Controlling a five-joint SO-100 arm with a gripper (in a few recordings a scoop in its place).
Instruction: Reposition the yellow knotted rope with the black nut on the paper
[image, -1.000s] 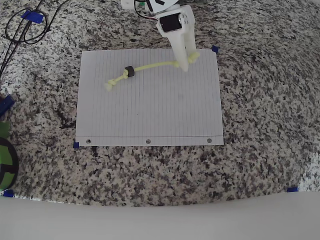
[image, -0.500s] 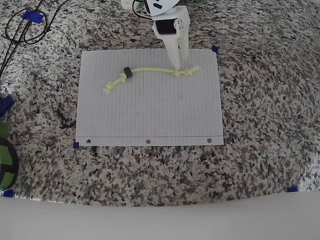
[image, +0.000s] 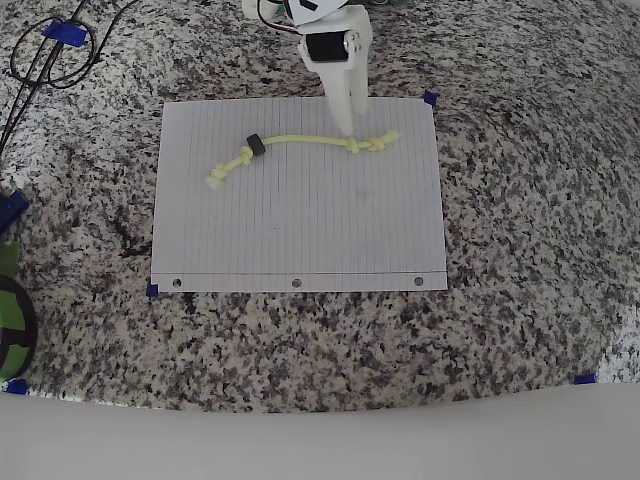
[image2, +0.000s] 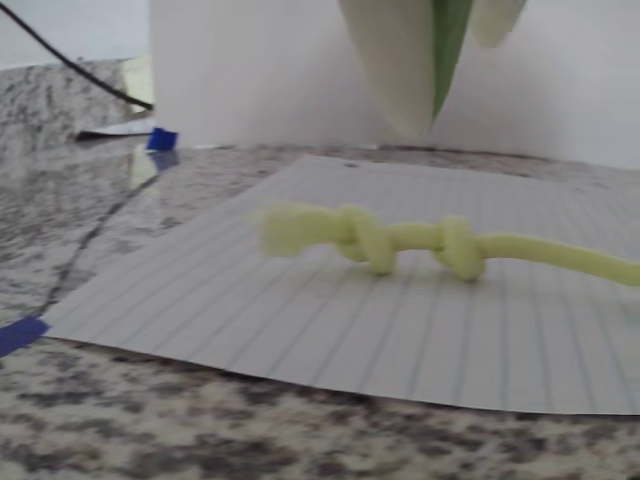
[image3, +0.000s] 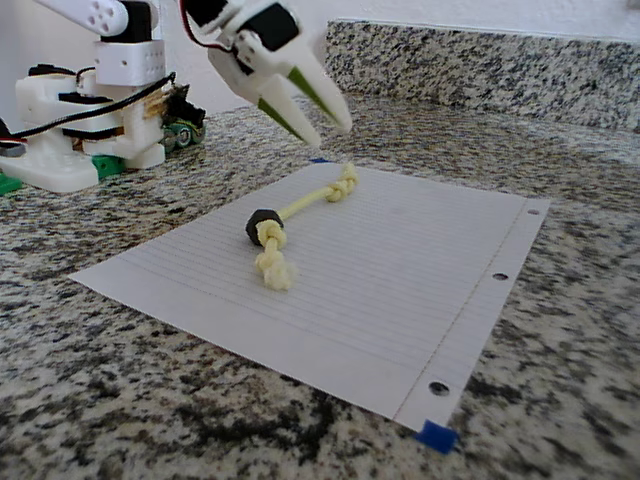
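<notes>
Yellow knotted rope (image: 305, 143) now lies released across the paper's (image: 300, 230) far half, black nut (image: 256, 144) toward left; hand (image: 347, 128) empty, lifted clear.

Bright, even light with faint shadows; the wrist view is softly blurred.

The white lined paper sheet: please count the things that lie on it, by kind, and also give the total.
Pale yellow-green knotted rope: 1
Black nut threaded on the rope: 1
Total on the white lined paper sheet: 2
The white two-finger gripper hangs above the rope's right knots in the overhead view, holding nothing, so it is not counted.
</notes>
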